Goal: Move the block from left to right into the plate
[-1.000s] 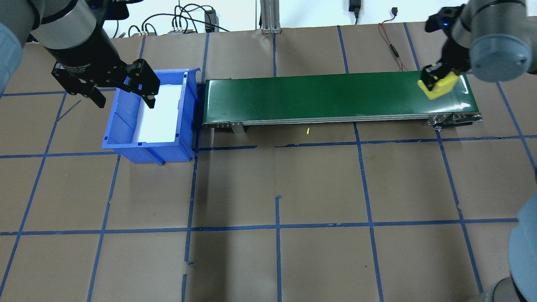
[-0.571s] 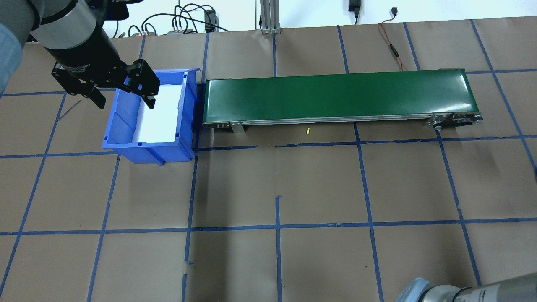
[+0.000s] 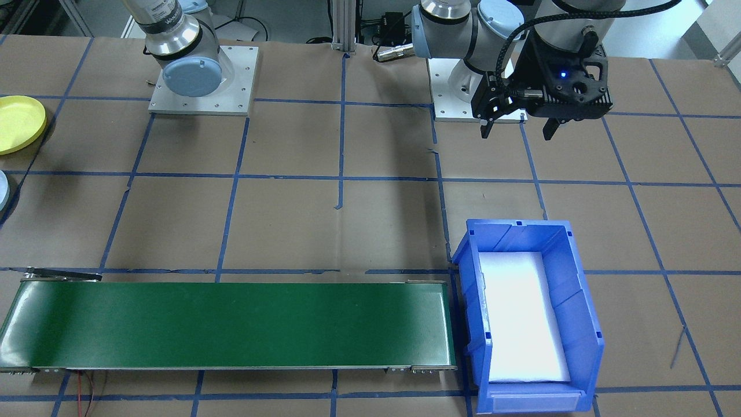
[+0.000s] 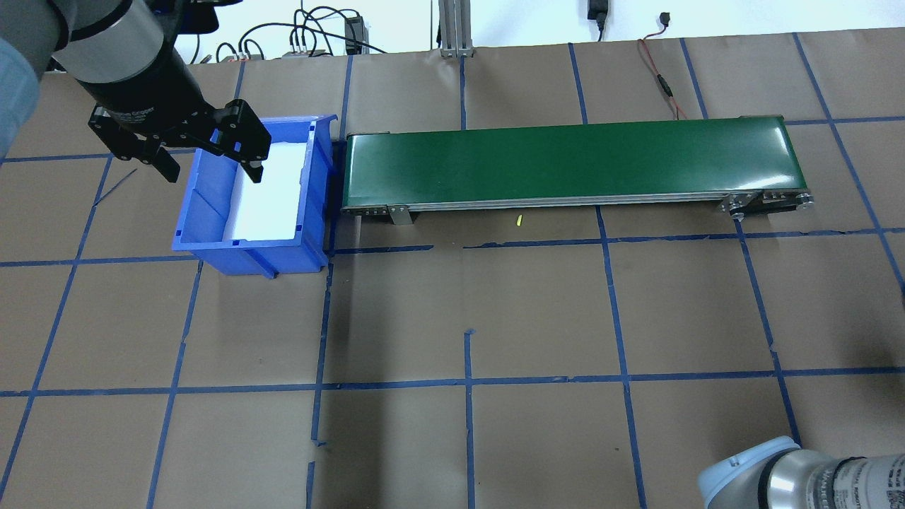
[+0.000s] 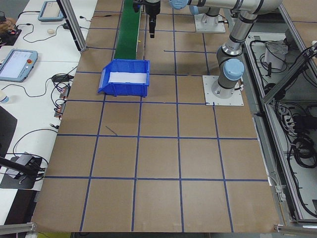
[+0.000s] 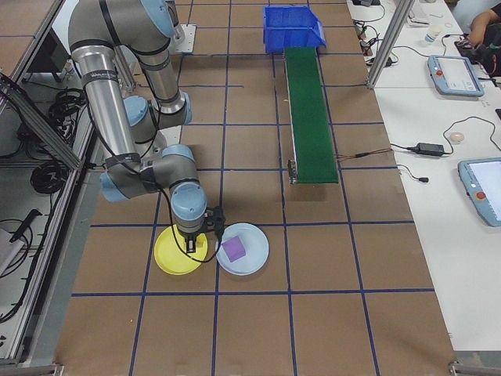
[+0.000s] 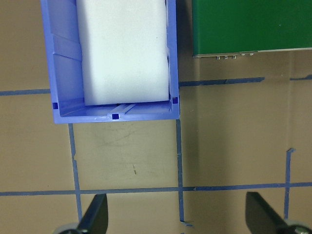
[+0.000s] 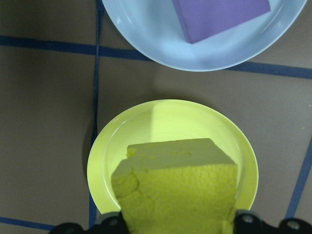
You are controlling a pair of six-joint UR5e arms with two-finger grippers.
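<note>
A yellow foam block (image 8: 175,180) sits between the fingers of my right gripper (image 8: 178,225), which is shut on it. The block hangs just above the yellow plate (image 8: 161,119). From the exterior right view the right gripper (image 6: 197,241) points down over that plate (image 6: 167,258). In the front-facing view the plate (image 3: 17,123) lies at the left edge. My left gripper (image 4: 206,161) is open and holds nothing, hovering over the table in front of the blue bin (image 4: 212,230). It also shows in the front-facing view (image 3: 517,127).
A light blue plate (image 8: 146,34) holding a purple block (image 8: 219,14) lies beside the yellow plate. The green conveyor belt (image 4: 565,159) runs from the bin to the right. The bin (image 7: 112,114) has a white foam liner (image 7: 122,48). Cables lie at the table's far edge.
The right gripper carried the yellow block off the conveyor's right end and out of the overhead view; part of its arm now shows at the bottom right. The left arm has not moved.
</note>
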